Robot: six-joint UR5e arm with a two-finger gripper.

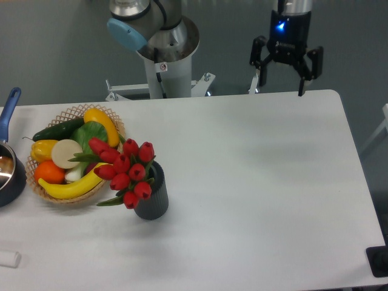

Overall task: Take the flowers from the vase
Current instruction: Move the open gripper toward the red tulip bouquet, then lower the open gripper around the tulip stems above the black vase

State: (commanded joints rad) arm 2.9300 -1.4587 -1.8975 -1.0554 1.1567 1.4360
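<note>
Camera view: gripper hangs over the table's far edge, fingers spread, nothing held. Flowers, glossy red tulip heads, lean from the ribbed dark grey cylindrical vase, just beside the woven wicker basket.
</note>
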